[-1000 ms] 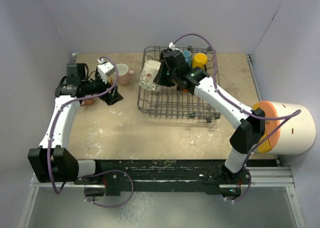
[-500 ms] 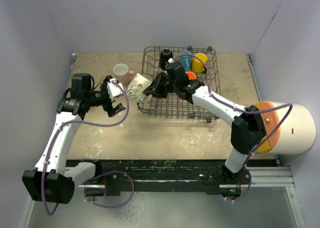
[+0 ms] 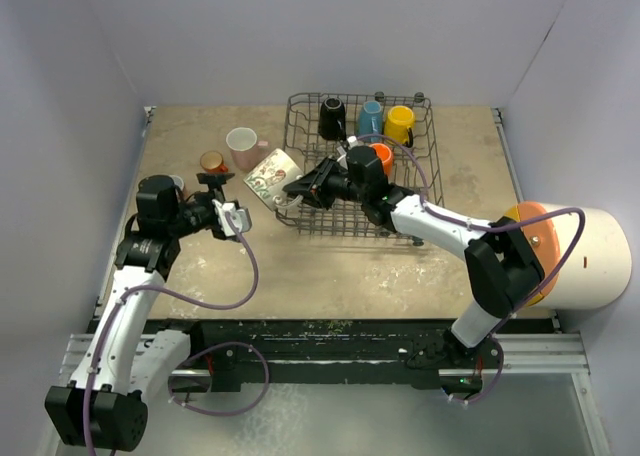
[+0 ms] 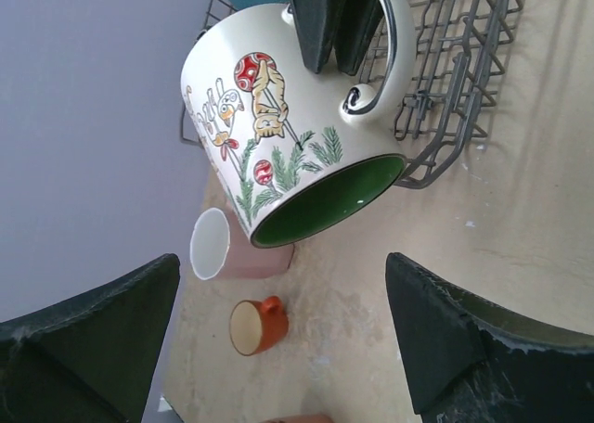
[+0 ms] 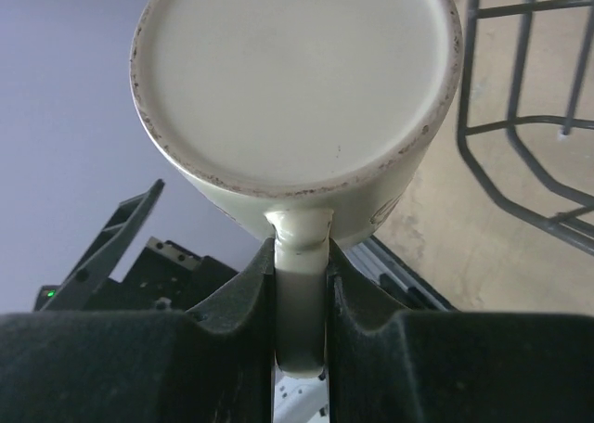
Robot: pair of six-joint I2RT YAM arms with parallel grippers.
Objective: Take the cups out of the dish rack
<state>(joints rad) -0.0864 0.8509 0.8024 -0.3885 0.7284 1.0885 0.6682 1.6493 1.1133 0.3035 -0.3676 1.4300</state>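
The right gripper is pinching the white mug by its handle beside the dish rack, risking a swivel and drop before the wide-open left gripper is closing

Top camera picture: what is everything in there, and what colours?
dish rack: one, grey wire, far middle of table
cups in rack: four, black cup, blue cup, yellow cup, orange cup
white mug: one, cat picture, green inside, held just left of rack
cups on table: at least two, pink cup and small orange cup, left of rack
big cylinder: one, white with orange face, right edge
table: one, tan
left gripper: one, black, open, facing the mug
right gripper: one, black, shut on the mug's handle
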